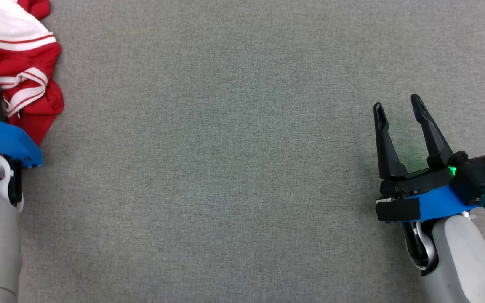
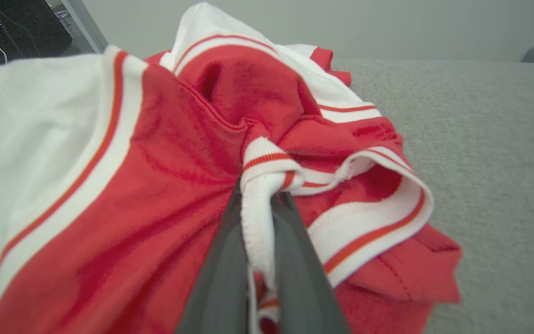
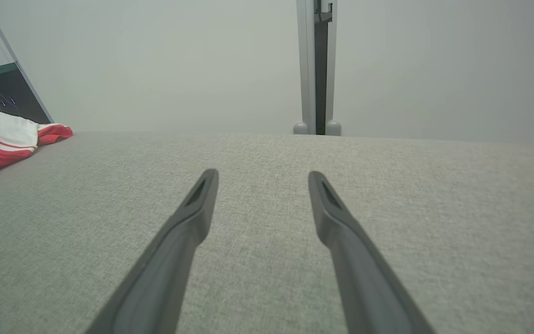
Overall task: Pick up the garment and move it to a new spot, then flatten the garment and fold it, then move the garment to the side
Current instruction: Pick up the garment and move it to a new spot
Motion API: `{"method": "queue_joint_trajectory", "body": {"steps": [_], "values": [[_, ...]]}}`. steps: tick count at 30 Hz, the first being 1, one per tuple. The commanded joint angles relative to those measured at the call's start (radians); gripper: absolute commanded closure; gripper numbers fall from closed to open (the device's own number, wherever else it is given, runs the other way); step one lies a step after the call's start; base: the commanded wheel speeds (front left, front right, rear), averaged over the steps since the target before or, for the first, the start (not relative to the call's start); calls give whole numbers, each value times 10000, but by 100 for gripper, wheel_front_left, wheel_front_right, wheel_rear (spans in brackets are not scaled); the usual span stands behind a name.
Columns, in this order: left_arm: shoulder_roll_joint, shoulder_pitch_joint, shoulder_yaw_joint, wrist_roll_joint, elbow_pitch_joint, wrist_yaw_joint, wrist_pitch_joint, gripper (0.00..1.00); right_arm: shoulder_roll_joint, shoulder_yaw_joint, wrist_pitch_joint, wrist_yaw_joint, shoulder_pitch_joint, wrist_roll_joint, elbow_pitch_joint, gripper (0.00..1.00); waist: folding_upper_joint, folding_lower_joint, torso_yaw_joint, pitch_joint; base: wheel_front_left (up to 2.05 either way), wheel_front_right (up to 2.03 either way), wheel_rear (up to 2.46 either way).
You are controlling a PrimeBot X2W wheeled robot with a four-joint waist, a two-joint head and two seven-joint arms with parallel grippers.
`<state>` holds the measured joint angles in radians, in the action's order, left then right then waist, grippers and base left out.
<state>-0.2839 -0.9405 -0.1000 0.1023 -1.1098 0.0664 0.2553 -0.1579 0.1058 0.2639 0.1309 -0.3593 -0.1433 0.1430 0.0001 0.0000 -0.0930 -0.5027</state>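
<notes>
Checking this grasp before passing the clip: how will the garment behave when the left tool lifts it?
Probably floppy: the garment lies crumpled in soft folds, so most should hang below the left tool. Likely light, as the knit looks thin. The tool pinches only a narrow ribbed band, so it may stretch or slip.

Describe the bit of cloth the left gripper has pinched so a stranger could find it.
Start at the grey table; at its left lies a crumpled red and white garment. On its near side, a narrow ribbed band, white with one thin red stripe, is pinched between the shut jaws of the left gripper. The similar band curling beside it lies loose; this one is gripped.
</notes>
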Motion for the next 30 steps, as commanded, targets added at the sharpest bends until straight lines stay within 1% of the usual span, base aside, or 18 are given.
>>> {"method": "queue_joint_trajectory", "body": {"steps": [1,4,9,16,23,27,30], "values": [[-80,-210,24,-42,188,-41,66,100,42,0,10,-3,-85,-48,35,0,-1,0,44,59,0,0,0],[-121,-332,145,-122,683,-101,117,100,107,18,10,-3,-71,-81,66,0,-1,0,138,163,0,0,0],[-119,-387,350,-342,2315,-193,109,100,303,24,10,-3,10,-147,155,0,-1,0,421,442,0,0,0],[-47,-587,818,-632,4261,-104,111,100,650,23,10,-3,175,-239,300,0,-1,0,1134,1032,0,0,0],[294,-1060,1577,-880,5531,102,-24,100,939,35,10,-3,338,-384,456,0,-1,0,2177,1587,0,0,0],[535,-1352,2095,-991,6107,242,-274,100,1048,91,10,-3,402,-519,534,0,-1,0,2972,1823,0,0,0],[817,-1559,2511,-958,6446,351,-439,100,1079,64,10,-3,489,-624,577,0,-1,0,3564,1965,0,0,0]]}}
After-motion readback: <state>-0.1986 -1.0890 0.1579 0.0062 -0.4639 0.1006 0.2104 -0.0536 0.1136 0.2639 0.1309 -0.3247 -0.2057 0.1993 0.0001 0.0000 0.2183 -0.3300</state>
